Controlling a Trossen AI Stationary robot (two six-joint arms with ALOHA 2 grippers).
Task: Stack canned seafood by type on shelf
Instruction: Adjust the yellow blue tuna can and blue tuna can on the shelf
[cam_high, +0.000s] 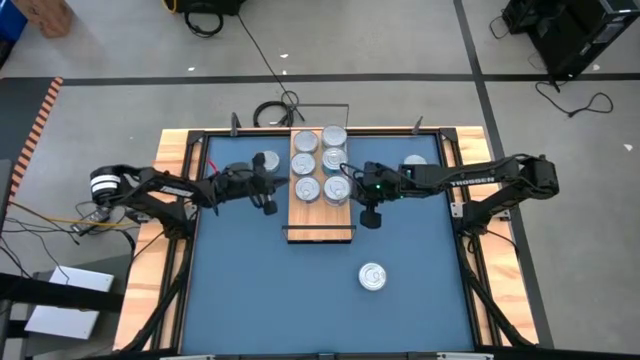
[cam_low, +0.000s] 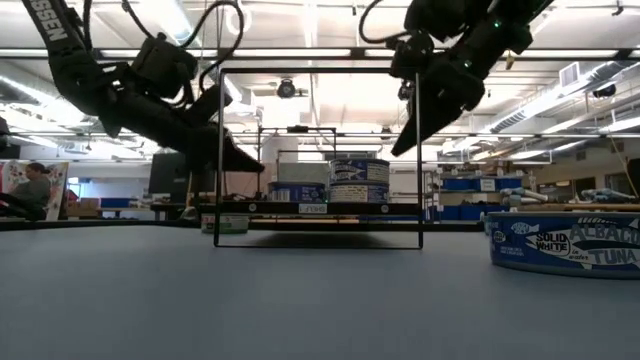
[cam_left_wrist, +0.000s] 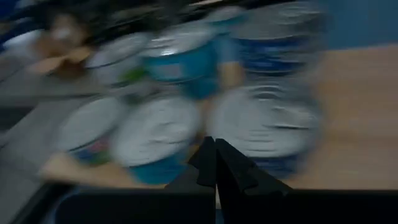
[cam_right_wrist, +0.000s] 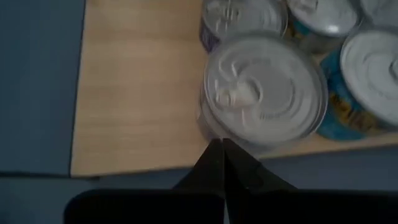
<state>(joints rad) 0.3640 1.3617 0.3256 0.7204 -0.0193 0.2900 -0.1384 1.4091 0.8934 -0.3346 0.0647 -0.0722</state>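
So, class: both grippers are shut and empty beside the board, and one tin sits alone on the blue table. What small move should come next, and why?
Probably the right gripper should open and swing toward the lone tin. It is the nearer gripper, it holds nothing, and that tin is not yet on the board.

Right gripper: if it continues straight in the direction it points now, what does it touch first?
Probably the nearest can on the shelf. The shut right gripper points at its near side, though depth is unclear.
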